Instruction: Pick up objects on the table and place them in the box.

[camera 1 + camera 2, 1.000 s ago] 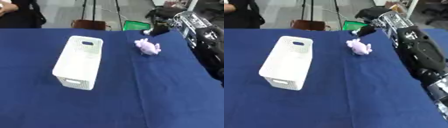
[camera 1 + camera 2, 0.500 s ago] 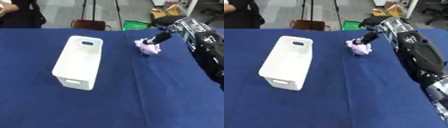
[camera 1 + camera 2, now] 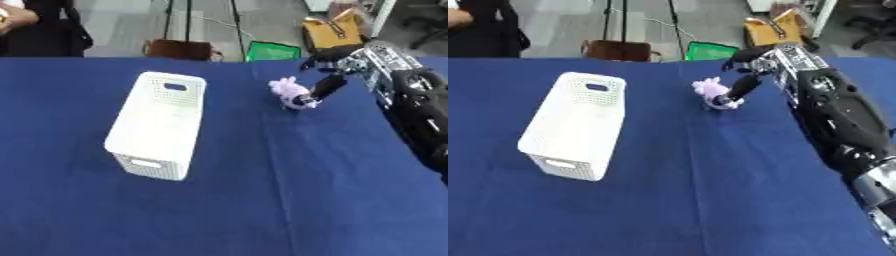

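Right eye view: right hand (image 3: pixel 744 86) reaches down to a small purple toy (image 3: pixel 713 93) near the table's (image 3: pixel 710 200) far edge, white box (image 3: pixel 575 123) apart.

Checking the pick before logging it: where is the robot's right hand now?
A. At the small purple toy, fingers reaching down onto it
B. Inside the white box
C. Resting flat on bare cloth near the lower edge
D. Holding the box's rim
A: the right hand reaches down to the purple toy, away from the white box.
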Robot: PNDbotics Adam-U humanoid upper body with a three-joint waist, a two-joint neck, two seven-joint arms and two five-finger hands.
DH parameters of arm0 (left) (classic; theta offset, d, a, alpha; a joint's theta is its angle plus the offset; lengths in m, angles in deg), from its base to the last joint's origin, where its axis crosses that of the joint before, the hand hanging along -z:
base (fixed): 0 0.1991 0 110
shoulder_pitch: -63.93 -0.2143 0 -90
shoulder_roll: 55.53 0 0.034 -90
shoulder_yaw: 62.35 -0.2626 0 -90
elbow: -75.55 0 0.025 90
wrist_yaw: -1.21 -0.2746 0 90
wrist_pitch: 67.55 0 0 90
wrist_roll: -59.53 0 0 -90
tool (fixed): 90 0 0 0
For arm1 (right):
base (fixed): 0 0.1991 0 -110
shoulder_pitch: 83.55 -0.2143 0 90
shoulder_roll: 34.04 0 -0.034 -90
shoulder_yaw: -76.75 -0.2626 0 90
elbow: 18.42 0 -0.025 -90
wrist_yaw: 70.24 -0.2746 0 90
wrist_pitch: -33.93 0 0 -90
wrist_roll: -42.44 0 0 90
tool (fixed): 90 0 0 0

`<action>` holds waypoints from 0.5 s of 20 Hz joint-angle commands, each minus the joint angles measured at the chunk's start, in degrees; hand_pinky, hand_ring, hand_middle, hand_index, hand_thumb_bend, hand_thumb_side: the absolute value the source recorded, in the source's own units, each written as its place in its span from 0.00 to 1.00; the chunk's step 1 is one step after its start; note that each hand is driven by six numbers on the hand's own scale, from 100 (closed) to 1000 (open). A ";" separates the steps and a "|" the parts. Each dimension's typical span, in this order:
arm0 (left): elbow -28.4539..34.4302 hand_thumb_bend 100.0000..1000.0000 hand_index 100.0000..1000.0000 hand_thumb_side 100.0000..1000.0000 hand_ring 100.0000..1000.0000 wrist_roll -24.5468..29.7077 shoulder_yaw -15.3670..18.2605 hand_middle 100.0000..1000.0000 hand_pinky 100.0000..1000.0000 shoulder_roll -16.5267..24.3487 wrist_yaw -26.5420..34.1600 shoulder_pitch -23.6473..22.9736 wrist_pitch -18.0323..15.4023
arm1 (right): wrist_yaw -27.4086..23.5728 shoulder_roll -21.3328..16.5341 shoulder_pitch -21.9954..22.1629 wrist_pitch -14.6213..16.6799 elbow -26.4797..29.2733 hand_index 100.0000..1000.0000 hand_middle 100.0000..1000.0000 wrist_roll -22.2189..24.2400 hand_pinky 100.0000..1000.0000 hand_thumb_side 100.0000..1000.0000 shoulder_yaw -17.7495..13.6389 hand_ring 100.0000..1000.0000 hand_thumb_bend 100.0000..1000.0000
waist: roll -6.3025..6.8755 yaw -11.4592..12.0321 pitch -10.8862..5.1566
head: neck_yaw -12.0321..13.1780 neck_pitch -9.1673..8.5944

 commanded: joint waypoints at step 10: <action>0.79 0.00 0.80 0.79 0.80 -4.56 -0.16 0.86 0.72 0.97 0.12 0.64 -4.87 | 4.27 1.38 -0.42 -0.97 -3.47 1.00 0.92 -4.82 0.94 0.77 -2.19 0.98 0.48 | 0.22 0.52 -0.84 | -0.52 -0.85</action>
